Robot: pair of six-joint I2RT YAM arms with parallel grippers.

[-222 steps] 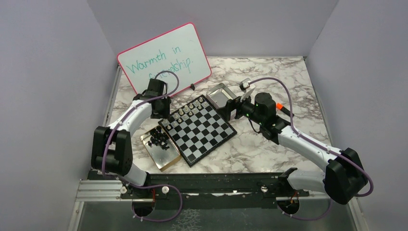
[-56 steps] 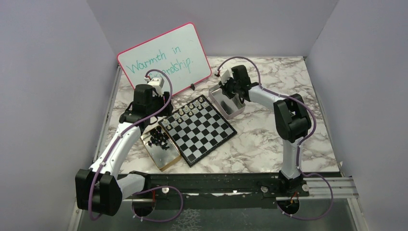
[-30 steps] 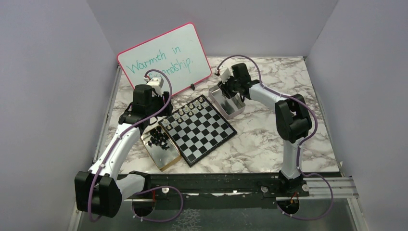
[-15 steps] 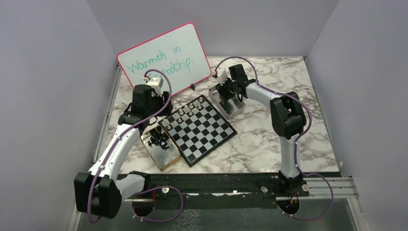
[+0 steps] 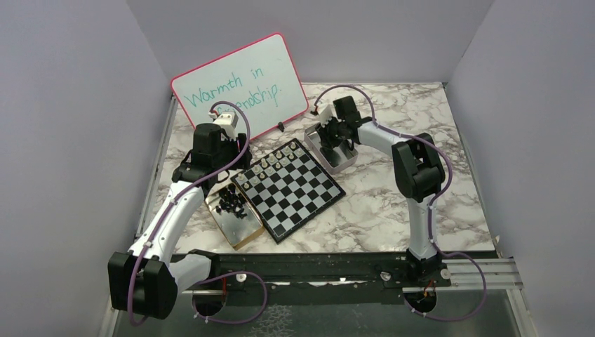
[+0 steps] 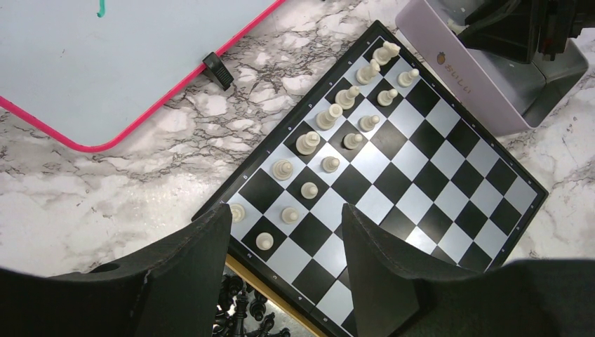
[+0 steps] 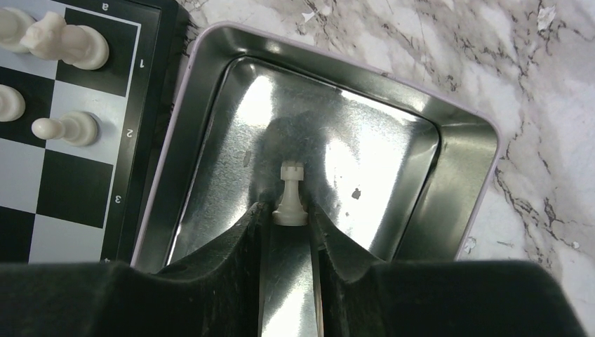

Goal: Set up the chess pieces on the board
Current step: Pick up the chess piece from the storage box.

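Bright metal tin (image 7: 456, 196), pale-rimmed, set just beside the far right edge of the board (image 5: 295, 189). Its near end is cut off by the right gripper (image 7: 289, 212) in the wrist view, and the fingertips are hidden inside it in the overhead view.

Pink-rimmed whiteboard (image 5: 238, 88): the lower word of the green writing is partly covered by the left arm and cannot be read whole.

Heaped black chess pieces (image 5: 231, 202): laid on a gold tin (image 5: 242, 228) against the board's left edge; single types cannot be made out.

Two rows of cream chess pieces (image 6: 330, 140) are stood along the board's far left edge.

The right gripper is narrowed, its fingers pinching the base of a cream rook (image 7: 290, 193) held on its side inside the metal tin. Whether the rook rests on the floor cannot be told.

The left gripper (image 6: 286, 214) is spread wide with nothing held, and is hung above the board's left corner.
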